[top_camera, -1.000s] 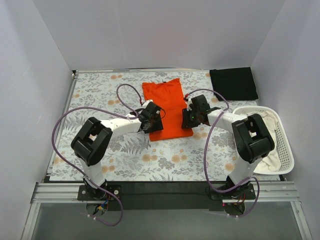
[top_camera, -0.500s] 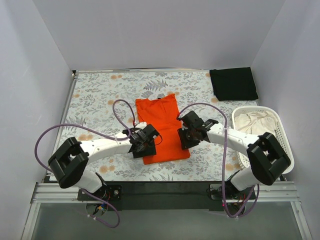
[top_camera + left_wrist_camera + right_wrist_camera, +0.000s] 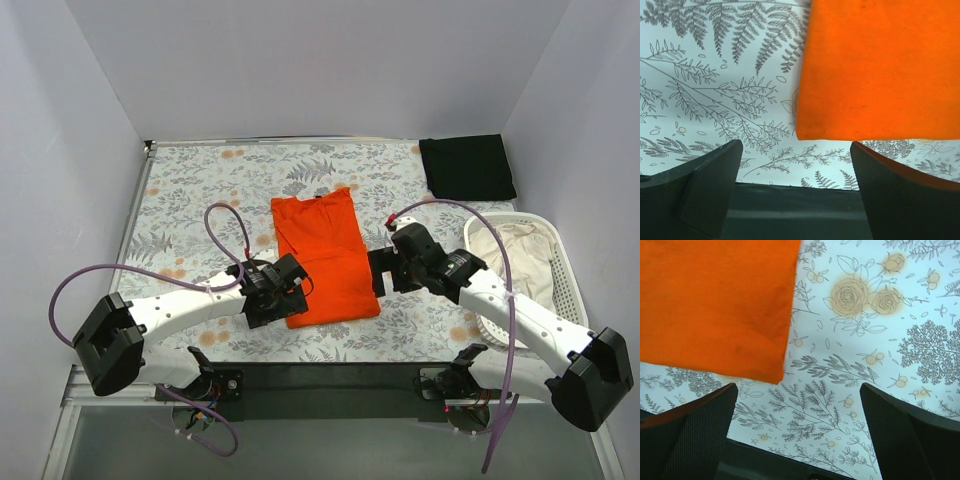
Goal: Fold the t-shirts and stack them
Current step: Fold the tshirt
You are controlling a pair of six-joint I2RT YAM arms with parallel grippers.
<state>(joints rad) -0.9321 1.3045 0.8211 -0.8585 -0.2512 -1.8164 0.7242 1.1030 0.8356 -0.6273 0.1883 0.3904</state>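
Overhead view of a floral-print worktop (image 3: 190, 190) boxed in by plain white walls, with two robot arms reaching in from the bottom edge. An orange tee (image 3: 322, 262) lay flat in the middle of the frame, folded into a tall, narrow rectangle with its neckline toward the top. A black tee (image 3: 467, 167), folded into a neat square, lay in the upper right corner of the worktop, well apart from the orange one. A white slatted basket (image 3: 565, 300) sat at the right edge, holding a pale crumpled cloth (image 3: 510, 248). The left end effector (image 3: 278, 298) hung low at the orange tee's lower left corner. The right end effector (image 3: 380, 272) hung just beside its lower right edge. Purple cables (image 3: 222, 228) looped up from both arms.

The left wrist view showed the orange tee filling the upper right of the frame, its lower left corner lying flat on the leaf print. The two dark fingers (image 3: 705, 187) stood wide apart at the bottom corners, with only bare worktop between them. A dark strip ran along the bottom of the frame.

The right wrist view showed the orange tee filling the upper left, its corner resting on the print near drawn roses. Here too the fingers (image 3: 695, 435) were spread wide and gripped nothing, and neither touched the fabric.
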